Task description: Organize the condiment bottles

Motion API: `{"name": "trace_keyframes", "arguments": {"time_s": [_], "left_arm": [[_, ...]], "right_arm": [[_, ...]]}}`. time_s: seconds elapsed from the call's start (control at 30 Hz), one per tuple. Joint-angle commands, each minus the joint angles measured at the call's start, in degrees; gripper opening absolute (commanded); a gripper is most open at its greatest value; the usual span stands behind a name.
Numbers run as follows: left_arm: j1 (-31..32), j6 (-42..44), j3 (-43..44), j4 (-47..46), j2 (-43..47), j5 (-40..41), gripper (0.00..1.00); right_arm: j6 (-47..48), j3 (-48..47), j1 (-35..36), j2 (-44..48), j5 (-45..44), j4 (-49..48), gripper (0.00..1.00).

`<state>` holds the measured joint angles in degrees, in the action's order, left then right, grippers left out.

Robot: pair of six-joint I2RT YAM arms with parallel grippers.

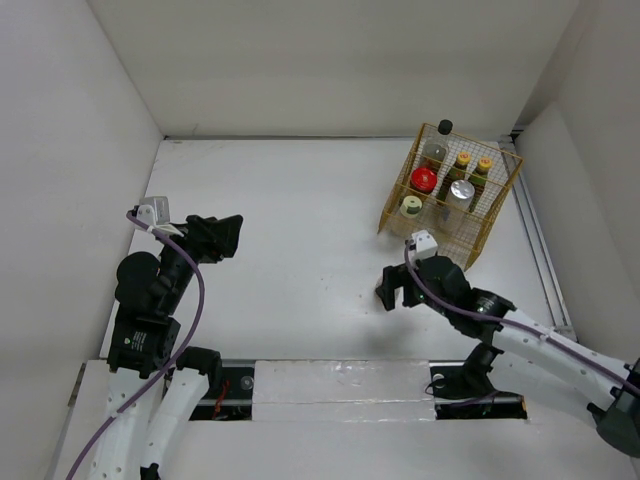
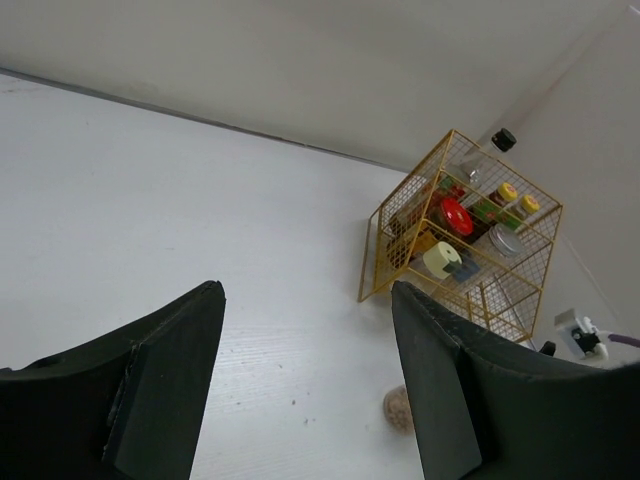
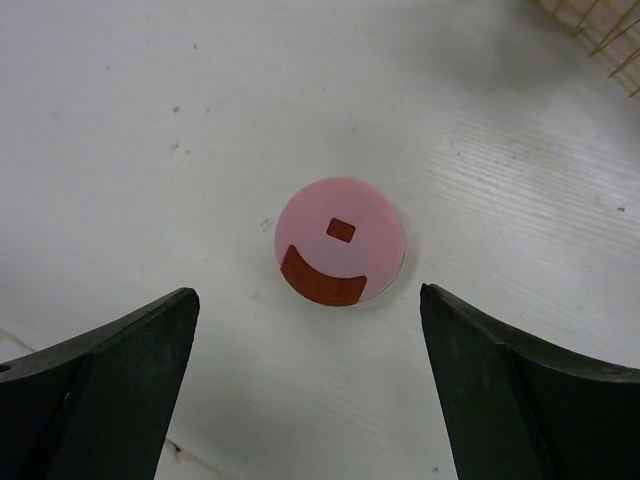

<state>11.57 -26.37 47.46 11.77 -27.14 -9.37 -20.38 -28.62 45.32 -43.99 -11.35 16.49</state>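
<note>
Top external view: the gold wire basket (image 1: pixel 455 242) sits at the far right of the table (image 1: pixel 300 200), and six of the condiment bottles stand inside it. The black-capped bottle (image 1: pixel 438 145), clear and the tallest, is at the basket's far left corner, its cap rising above the wire rim. To its right a yellow-capped bottle (image 1: pixel 462 160) and a second yellow-capped bottle (image 1: pixel 484 166) stand side by side. Nearer, the red-capped jar (image 1: pixel 424 179) is on the left with the silver-capped jar (image 1: pixel 461 190) to its right. The pale-green-capped jar (image 1: pixel 410 206) is nearest of all, at the basket's near left.

The pink-capped jar (image 3: pixel 340 245) is the one outside. It stands upright on the table, to the near left of the basket and apart from it. In the top view the right gripper (image 1: pixel 397 293) covers it. The right wrist view looks straight down on its round pink top, which shows a small red-brown rectangle and a red-brown crescent. The right gripper's fingers (image 3: pixel 130 380) are spread wide, one to either side of the jar. Bare table shows between each finger and the jar, and they hold nothing.

The left gripper (image 1: pixel 236 235) is over the left side of the table, well apart from the basket and the jar. In the left wrist view its fingers gape wide with only bare table between them, and the basket shows beyond at the far right.
</note>
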Motion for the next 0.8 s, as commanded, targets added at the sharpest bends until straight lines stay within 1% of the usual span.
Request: {"name": "trace_keyframes", "arguments": {"time_s": [0.0, 0.07, 0.13, 0.2, 0.3, 0.43, 0.57, 0.6, 0.63, 0.67, 0.7, 0.77], "left_arm": [[0.29, 0.71, -0.18, -3.51, 0.33, -1.09, 0.63], [0.29, 0.71, -0.18, -3.51, 0.33, -1.09, 0.63], [0.29, 0.71, -0.18, -3.51, 0.33, -1.09, 0.63], [0.29, 0.71, -0.18, -3.51, 0.33, -1.62, 0.63], [0.29, 0.71, -0.18, -3.51, -0.20, -1.62, 0.63], [0.29, 0.71, -0.18, -3.51, -0.20, -1.62, 0.63], [0.29, 0.71, -0.18, -3.51, -0.20, -2.15, 0.63], [0.29, 0.71, -0.18, -3.51, -0.20, -2.15, 0.63], [0.29, 0.71, -0.18, -3.51, -0.20, -2.15, 0.63], [0.29, 0.71, -0.18, -3.51, -0.20, -2.15, 0.63], [0.29, 0.71, -0.18, -3.51, -0.20, -2.15, 0.63], [0.29, 0.71, -0.18, -3.51, -0.20, -2.15, 0.63]], "right_arm": [[-1.77, -0.91, 1.78, -3.90, -1.47, -1.71, 0.97], [-1.07, -2.84, 1.79, -8.56, -4.09, -2.25, 0.97], [-0.45, -3.63, 1.79, -11.63, -6.13, -4.35, 0.94], [0.08, -3.63, 1.79, -12.78, -9.10, -6.29, 0.92], [0.08, -4.86, 1.79, -14.37, -12.98, -7.70, 0.82], [1.31, -4.86, 2.32, -14.37, -14.04, -8.93, 0.81], [1.92, -5.39, 2.32, -14.90, -14.57, -10.25, 0.61], [1.92, -5.39, 2.32, -14.90, -14.57, -10.25, 0.51], [1.92, -5.39, 2.32, -14.90, -14.57, -10.25, 0.46], [1.92, -5.39, 2.32, -14.90, -15.18, -10.25, 0.42], [2.53, -6.26, 2.32, -14.12, -15.88, -8.42, 0.41], [3.15, -9.86, 2.32, -12.01, -18.59, -4.56, 0.41]]}}
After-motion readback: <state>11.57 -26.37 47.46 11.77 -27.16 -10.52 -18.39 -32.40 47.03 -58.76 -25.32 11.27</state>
